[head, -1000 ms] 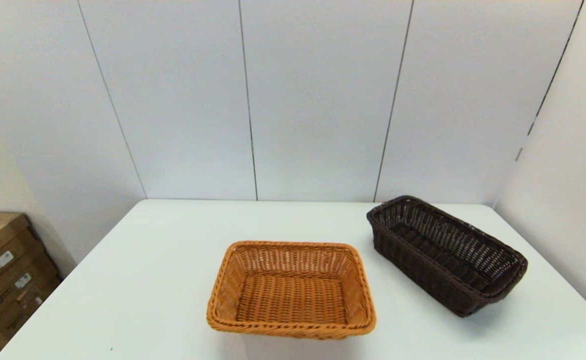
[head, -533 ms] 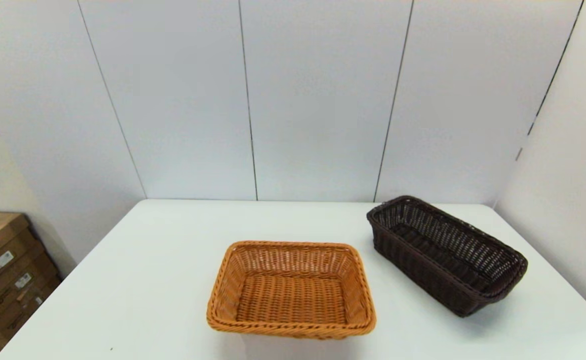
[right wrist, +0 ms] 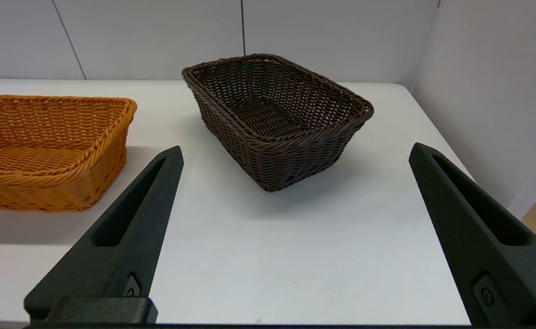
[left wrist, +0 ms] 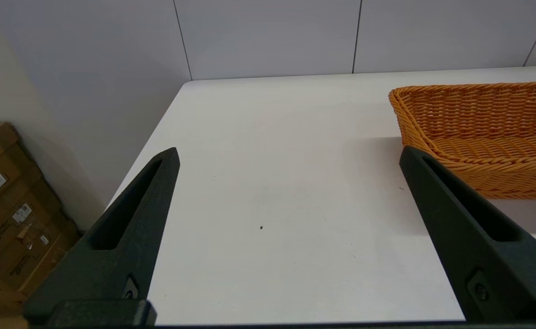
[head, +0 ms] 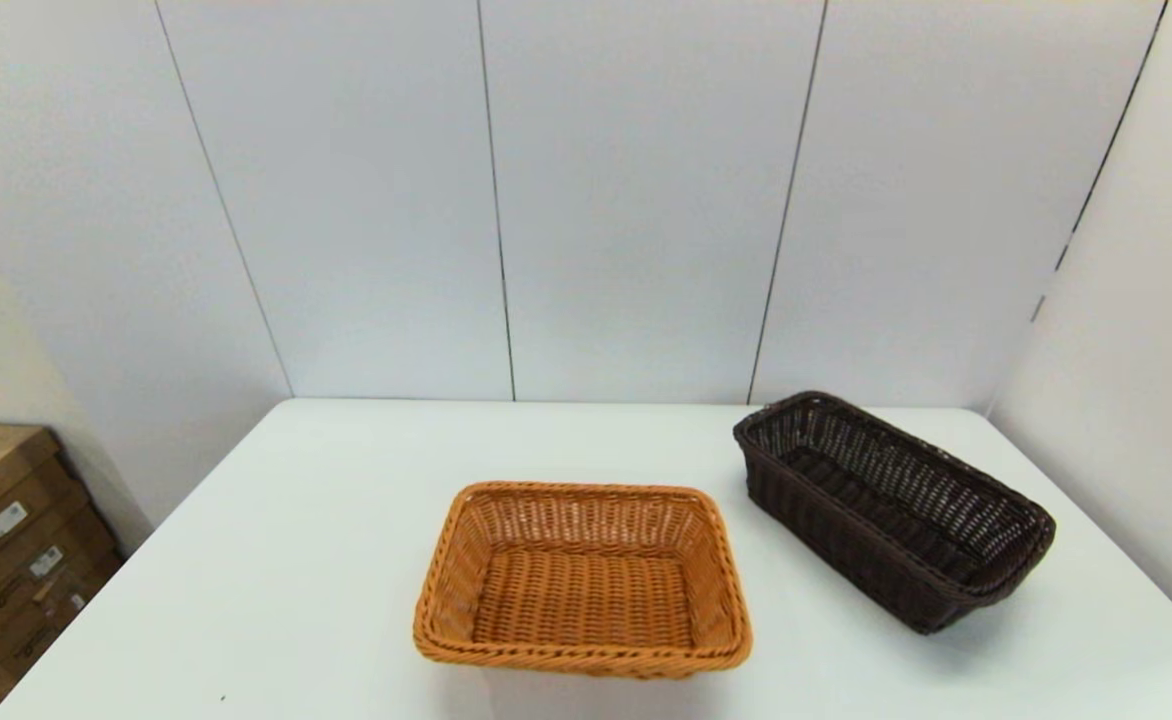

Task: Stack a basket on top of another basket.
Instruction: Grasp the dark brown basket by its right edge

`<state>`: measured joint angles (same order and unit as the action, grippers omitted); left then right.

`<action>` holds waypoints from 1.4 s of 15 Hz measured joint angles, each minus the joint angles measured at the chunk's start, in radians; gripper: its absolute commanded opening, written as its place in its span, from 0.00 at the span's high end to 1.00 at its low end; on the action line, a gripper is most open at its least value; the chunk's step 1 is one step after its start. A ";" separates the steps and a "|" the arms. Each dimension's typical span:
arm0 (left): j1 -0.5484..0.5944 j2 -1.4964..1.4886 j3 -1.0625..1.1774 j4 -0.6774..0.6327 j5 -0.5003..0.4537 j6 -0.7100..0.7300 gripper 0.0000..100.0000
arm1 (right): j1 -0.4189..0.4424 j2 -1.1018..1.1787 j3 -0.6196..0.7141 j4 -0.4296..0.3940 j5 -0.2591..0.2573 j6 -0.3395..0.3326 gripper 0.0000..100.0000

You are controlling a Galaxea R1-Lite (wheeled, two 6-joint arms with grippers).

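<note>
Waiting at the start line, nothing is moving across the last second.

Dark brown basket [head: 892, 508] is sitting on the counter [head: 286, 560] well right of the orange basket [head: 582, 578], not stacked yet. Right tool [right wrist: 295, 153] is facing it, spread and empty; left tool [left wrist: 288, 153] is hanging spread just left of the orange basket.

Two baskets stand on the desk [head: 296, 560], apart from each other. The shallow basket [head: 583, 578] sits near the desk's front edge, about midway along it, squared to that edge. The deep basket [head: 891, 505] lies to its right and farther back, toward the back right corner, turned at an angle so one short end points to the back edge and the other to the right edge. Stacked boxes [head: 6, 550] stand off the desk's left edge, lower down.
</note>
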<state>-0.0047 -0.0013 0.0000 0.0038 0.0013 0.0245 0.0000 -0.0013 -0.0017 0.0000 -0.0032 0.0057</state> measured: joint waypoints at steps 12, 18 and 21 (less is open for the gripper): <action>0.000 0.000 0.000 0.000 -0.001 -0.001 0.00 | 0.000 0.000 0.000 0.000 -0.001 0.004 0.00; 0.000 0.000 0.000 0.000 0.000 -0.001 0.00 | 0.000 0.000 0.000 0.001 -0.001 0.005 0.00; 0.000 0.000 0.000 0.000 0.000 -0.001 0.00 | 0.000 0.000 0.000 0.005 -0.003 -0.001 0.00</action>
<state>-0.0047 -0.0013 0.0000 0.0038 0.0013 0.0238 -0.0004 -0.0013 -0.0019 0.0053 -0.0062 0.0051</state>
